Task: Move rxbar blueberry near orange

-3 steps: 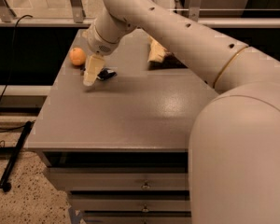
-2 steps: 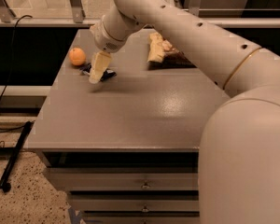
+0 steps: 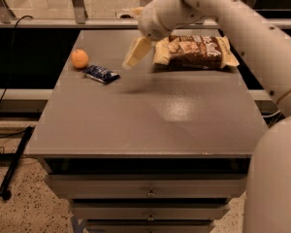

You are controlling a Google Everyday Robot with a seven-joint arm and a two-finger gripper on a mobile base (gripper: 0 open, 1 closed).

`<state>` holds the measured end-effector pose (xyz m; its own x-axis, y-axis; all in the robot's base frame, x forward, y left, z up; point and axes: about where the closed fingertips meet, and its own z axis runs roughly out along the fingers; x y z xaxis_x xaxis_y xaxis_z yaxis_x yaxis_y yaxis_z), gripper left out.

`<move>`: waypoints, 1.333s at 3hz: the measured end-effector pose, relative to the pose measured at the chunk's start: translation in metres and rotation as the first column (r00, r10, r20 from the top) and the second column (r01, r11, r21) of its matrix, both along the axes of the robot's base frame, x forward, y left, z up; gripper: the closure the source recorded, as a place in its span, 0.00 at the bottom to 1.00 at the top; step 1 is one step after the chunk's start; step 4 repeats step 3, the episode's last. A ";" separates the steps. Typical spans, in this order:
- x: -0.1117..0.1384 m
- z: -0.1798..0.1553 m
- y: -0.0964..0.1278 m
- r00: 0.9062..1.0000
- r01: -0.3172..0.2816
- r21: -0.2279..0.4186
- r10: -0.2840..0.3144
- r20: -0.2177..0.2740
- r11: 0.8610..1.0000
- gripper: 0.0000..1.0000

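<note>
- Dim, warm indoor light falls from above; a soft pale sheen lies on the bench (image 3: 111, 130) right of centre.
- The tool (image 3: 136, 53), hanging above the bench just left of the snack bag (image 3: 196, 51), is blurred, with a faint shadow beneath it.
- The orange (image 3: 79, 58) glows brightly; the drawers (image 3: 148, 191) and floor (image 3: 34, 212) lie in gloom.

Matt grey table (image 3: 184, 110), faint sheen mid-top. Glossy blue film on rxbar (image 3: 101, 74). Smooth-skinned orange (image 3: 79, 58). Crinkled glossy bag (image 3: 196, 51). Cream plastic gripper (image 3: 136, 53), above table, left of bag. Smooth white arm (image 3: 242, 25) shell.
</note>
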<state>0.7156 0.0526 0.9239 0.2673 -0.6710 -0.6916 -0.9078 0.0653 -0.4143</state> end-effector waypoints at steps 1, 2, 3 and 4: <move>-0.005 0.029 -0.060 0.997 0.065 0.063 -0.067 0.032 0.996 0.00; -0.022 0.048 -0.110 0.985 0.147 0.071 -0.152 0.081 0.987 0.00; -0.025 0.044 -0.120 0.983 0.163 0.066 -0.168 0.075 0.984 0.00; -0.025 0.044 -0.120 0.983 0.163 0.066 -0.168 0.075 0.984 0.00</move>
